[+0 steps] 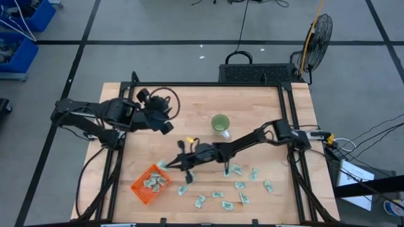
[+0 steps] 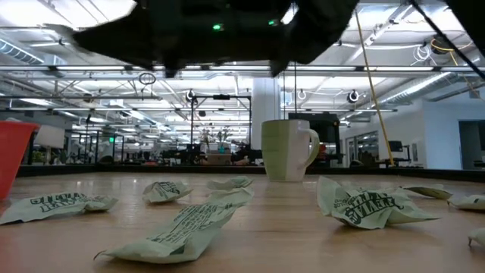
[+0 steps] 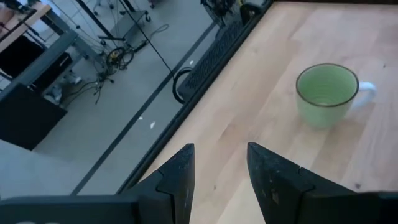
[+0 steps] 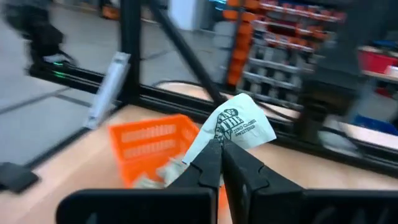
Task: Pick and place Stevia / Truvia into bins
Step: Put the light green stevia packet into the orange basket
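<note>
Several pale green-printed sachets point(image 1: 237, 169) lie scattered on the near right part of the wooden table, crumpled ones showing close in the low view point(image 2: 364, 205). The orange basket point(image 1: 150, 183) stands near the front left with a few sachets in it. My right gripper point(image 4: 221, 146) reaches in from the right, beside the basket's far corner point(image 1: 165, 164), shut on one sachet point(image 4: 235, 127). My left gripper point(image 3: 221, 168) hangs open and holds nothing, high over the table's far left point(image 1: 165, 125). My right gripper pinches one sachet by its lower edge point(image 4: 214, 142) between its two fingertips. The fingers lie about level and come from the table's right side. The rest of the crumpled sachet sticks out past the tips, lifted clear of the table, with the basket point(image 4: 155, 146) just beyond it.
A green cup point(image 1: 219, 123) with a white handle stands upright mid-table, toward the far edge, also seen from the left wrist point(image 3: 326, 93) and low down point(image 2: 288, 149). A black frame runs along the table's edges point(image 1: 287, 107). Bare wood lies between the cup and the basket.
</note>
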Available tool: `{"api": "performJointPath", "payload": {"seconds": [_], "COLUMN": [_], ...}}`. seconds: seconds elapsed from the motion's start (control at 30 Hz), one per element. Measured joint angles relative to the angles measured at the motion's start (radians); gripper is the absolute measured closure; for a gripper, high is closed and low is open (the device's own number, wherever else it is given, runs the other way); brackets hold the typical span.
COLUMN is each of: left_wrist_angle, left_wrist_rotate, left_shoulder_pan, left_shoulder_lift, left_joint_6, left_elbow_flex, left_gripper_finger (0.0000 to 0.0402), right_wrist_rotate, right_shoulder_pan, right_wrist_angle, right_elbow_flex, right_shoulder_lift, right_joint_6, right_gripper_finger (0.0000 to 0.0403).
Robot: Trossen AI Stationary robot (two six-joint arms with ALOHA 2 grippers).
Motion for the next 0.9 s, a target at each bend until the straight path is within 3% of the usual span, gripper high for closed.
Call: {"api": "performJointPath", "payload": {"seconds": [0.2,0.33,0.57,0.73,0.8,0.9], "left_wrist_angle": [-0.016,-0.017,-0.016,-0.016,-0.016,-0.017], "left_wrist_rotate": [0.014,0.037,0.055,0.095,0.119,0.143], "left_shoulder_pan": [0.000,0.000,0.000,-0.003,-0.003,-0.004], "left_shoulder_lift": [-0.014,-0.013,-0.015,-0.015,-0.015,-0.015], "left_joint_6": [-0.035,-0.048,-0.072,-0.084,-0.086,-0.082], "left_elbow_flex": [-0.001,-0.001,-0.001,-0.001,-0.001,-0.001], "left_gripper_finger": [0.0250,0.0250,0.0250,0.0250,0.0250,0.0250], "right_wrist_rotate": [-0.132,-0.192,-0.173,-0.033,-0.102,-0.351], "right_shoulder_pan": [0.014,0.028,0.021,0.011,0.005,-0.005], "right_wrist_angle": [-0.008,-0.020,0.003,-0.015,-0.052,-0.117], "right_elbow_flex": [0.120,0.147,0.146,0.146,0.146,0.146], "right_shoulder_lift": [0.112,0.123,0.124,0.123,0.123,0.123], "right_joint_6": [0.000,0.003,-0.018,-0.061,-0.052,-0.035], "right_gripper_finger": [0.0395,0.0365,0.0294,0.0270,0.0269,0.0270]}}
